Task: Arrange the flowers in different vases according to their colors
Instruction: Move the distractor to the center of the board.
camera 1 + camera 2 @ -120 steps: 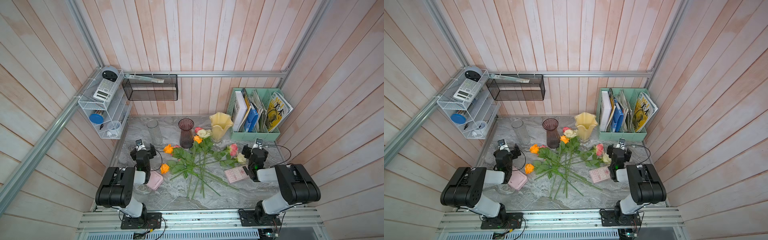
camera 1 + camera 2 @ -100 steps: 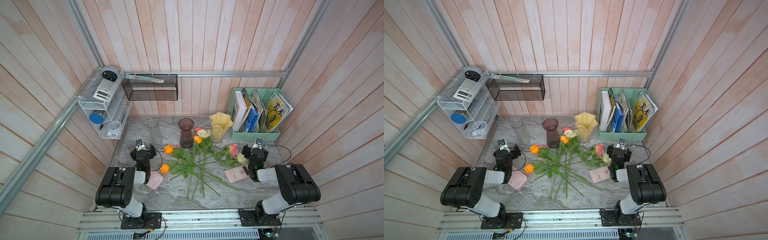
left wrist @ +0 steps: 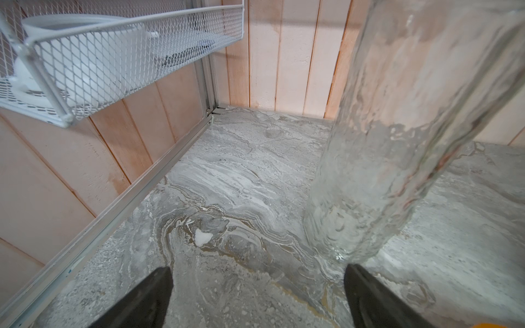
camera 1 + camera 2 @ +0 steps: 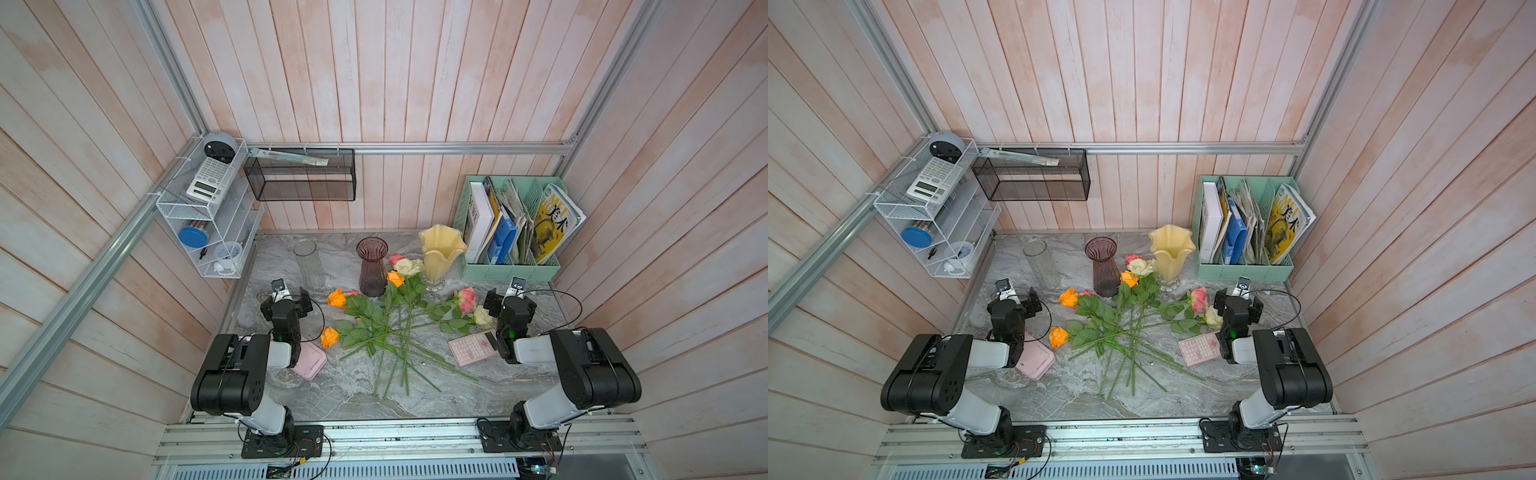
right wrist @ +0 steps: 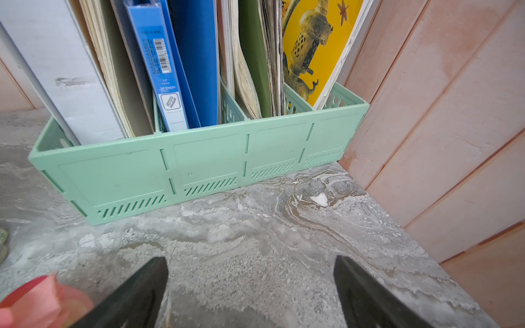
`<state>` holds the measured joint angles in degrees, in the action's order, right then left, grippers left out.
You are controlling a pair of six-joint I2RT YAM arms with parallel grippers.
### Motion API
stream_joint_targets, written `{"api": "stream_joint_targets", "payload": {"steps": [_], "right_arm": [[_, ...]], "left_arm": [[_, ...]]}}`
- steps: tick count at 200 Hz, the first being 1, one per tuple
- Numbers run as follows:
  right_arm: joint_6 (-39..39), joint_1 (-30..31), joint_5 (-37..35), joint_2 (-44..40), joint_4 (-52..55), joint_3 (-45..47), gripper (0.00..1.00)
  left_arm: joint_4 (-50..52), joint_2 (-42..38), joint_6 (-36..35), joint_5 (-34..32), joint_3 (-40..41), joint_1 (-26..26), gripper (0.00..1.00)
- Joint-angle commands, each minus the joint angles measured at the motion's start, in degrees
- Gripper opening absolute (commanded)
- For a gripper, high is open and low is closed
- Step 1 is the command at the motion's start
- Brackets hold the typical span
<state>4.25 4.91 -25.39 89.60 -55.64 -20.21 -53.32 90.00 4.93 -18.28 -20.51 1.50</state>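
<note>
At the middle of the counter point(image 4: 353, 395) the flowers point(image 4: 386, 324) are left in one crossed heap. Nothing is seen to have moved since a moment ago, so the sorting is judged not yet begun. The three vases point(image 4: 372, 268) are stood empty near the back edge. Both pairs of jaws are held wide apart and empty: the left jaws just short of the clear vase point(image 3: 397, 142), the right jaws over bare counter beside a pink rose point(image 5: 37, 301).
</note>
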Motion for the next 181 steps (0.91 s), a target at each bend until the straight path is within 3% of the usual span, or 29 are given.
{"api": "stream_joint_targets", "payload": {"steps": [1, 43, 61, 82, 97, 115, 143, 153, 173, 181], "right_arm": [[-0.1, -0.1, 0.2, 0.1, 0.3, -0.4, 0.98], [0.1, 0.4, -0.8, -1.9, 3.2, -1.0, 0.98], [-1.6, 0.5, 2.4, -3.2, 4.3, -0.8, 0.98], [-2.0, 1.0, 0.1, -3.7, 2.5, -0.5, 0.98], [-2.3, 1.9, -2.3, -9.1, 14.9, -5.0, 0.98], [-2.0, 2.4, -1.7, -16.1, 27.8, -11.7, 0.98], [6.6, 5.6, 5.3, -24.9, 57.8, -27.0, 0.98], [10.6, 8.1, 7.3, -26.2, 66.7, -30.5, 0.98], [16.0, 16.1, 6.9, -28.2, 76.6, -31.5, 0.97], [18.1, 19.2, 6.9, -28.7, 79.1, -30.9, 0.97]], "left_arm": [[-0.2, -0.5, 0.0, 0.3, -0.8, -0.3, 1.0], [-0.5, -1.4, -0.5, 0.7, -0.4, -0.2, 1.0], [9.9, -9.3, -1.2, -0.7, -2.3, 0.8, 1.0], [17.1, -20.1, -0.1, -6.3, -3.7, 3.7, 1.0], [24.0, -27.8, 0.4, -9.8, -5.7, 8.6, 1.0], [40.4, -35.0, 3.0, -13.3, -11.6, 14.2, 1.0], [66.2, -43.1, 20.2, -10.1, -19.1, 18.4, 0.99], [73.6, -45.0, 27.4, -6.2, -20.1, 18.9, 0.88], [82.4, -47.4, 41.5, 0.5, -18.0, 21.0, 0.28], [83.1, -48.7, 45.5, 2.2, -15.6, 23.3, 0.13]]}}
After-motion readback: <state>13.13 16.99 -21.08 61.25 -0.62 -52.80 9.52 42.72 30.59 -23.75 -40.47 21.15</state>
